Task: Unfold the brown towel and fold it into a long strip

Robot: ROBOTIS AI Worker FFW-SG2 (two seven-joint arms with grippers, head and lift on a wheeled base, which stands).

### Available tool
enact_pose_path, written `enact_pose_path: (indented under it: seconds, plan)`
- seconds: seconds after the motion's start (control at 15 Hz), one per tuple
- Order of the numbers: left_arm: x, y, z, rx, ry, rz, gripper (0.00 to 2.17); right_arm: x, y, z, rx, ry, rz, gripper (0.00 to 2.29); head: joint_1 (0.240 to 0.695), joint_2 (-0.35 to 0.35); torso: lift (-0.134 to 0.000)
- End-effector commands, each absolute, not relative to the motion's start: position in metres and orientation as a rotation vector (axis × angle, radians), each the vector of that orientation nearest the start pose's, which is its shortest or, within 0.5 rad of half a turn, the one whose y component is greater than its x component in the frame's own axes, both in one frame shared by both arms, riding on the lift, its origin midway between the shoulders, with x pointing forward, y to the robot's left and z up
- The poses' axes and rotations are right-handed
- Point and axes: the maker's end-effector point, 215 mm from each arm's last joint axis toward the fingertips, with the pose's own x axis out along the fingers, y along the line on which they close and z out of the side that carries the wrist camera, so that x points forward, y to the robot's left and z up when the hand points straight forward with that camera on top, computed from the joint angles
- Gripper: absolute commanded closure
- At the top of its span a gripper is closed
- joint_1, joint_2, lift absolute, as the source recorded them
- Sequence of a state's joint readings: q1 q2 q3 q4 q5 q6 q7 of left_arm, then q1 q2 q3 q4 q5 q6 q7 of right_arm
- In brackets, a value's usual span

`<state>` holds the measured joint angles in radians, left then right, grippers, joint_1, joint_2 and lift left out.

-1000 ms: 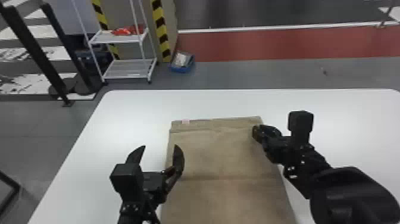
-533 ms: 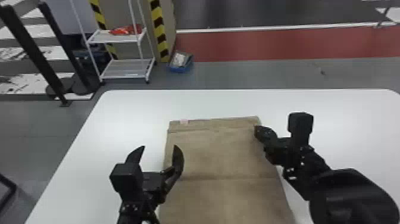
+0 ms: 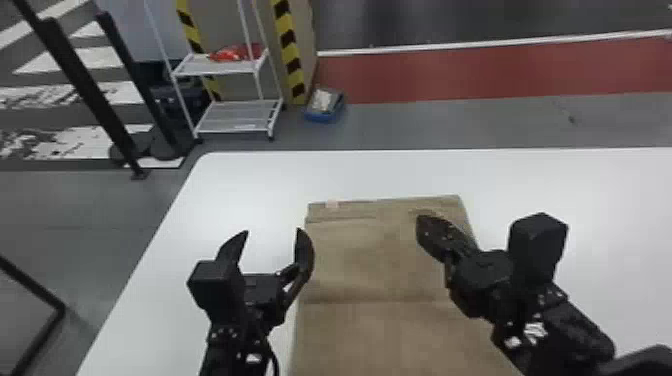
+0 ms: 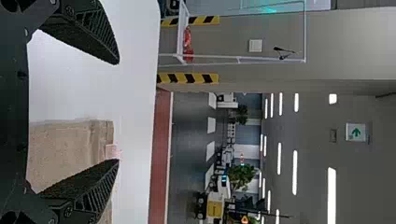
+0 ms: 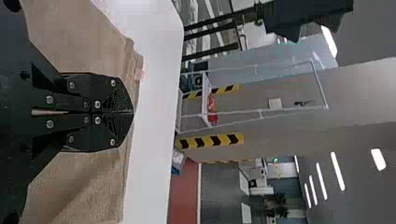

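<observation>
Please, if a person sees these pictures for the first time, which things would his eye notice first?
Probably the brown cloth towel, lying flat on the smooth white table. Then the two black two-fingered grippers: the left gripper, wide open by the towel's left edge, and the right gripper, closed over its far right part. Behind, yellow-and-black striped strips stand beside a white metal shelf.

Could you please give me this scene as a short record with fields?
towel: brown, spread flat
crease: one across the towel
tag: pale, at the far edge near the left corner
support: white table
left gripper: open, by the towel's left edge
right gripper: shut, at the towel's far right part; grip on cloth unclear
</observation>
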<state>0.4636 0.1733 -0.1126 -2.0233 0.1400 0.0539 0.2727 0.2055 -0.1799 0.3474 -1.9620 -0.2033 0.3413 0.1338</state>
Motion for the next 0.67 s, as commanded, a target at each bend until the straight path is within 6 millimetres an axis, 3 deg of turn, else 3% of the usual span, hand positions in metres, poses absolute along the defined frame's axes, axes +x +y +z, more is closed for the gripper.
enact_pose_path:
  seconds: [0.0,0.13,0.2,0.33,0.53,0.6]
  plan:
    - [0.453,0.263,-0.347,-0.022,0.072,0.134,0.14,0.419,0.016,-0.366,-0.009,0.230,0.659,1.29,0.695,0.244,-0.124]
    - [0.453,0.280,-0.343,-0.034,0.065,0.163,0.14,0.384,0.044,-0.380,-0.071,0.248,0.731,1.29,0.695,0.309,-0.124]
    - [0.451,0.282,-0.344,-0.034,0.068,0.165,0.14,0.377,0.051,-0.383,-0.104,0.245,0.746,1.29,0.695,0.343,-0.124]
    - [0.451,0.276,-0.344,-0.038,0.068,0.157,0.14,0.388,0.048,-0.394,-0.127,0.259,0.712,1.22,0.695,0.350,-0.124]
    - [0.450,0.270,-0.350,-0.043,0.078,0.144,0.14,0.428,0.011,-0.379,-0.113,0.229,0.605,0.34,0.695,0.350,-0.124]
    - [0.450,0.268,-0.350,-0.044,0.078,0.141,0.14,0.444,-0.002,-0.371,-0.095,0.218,0.572,0.19,0.695,0.350,-0.124]
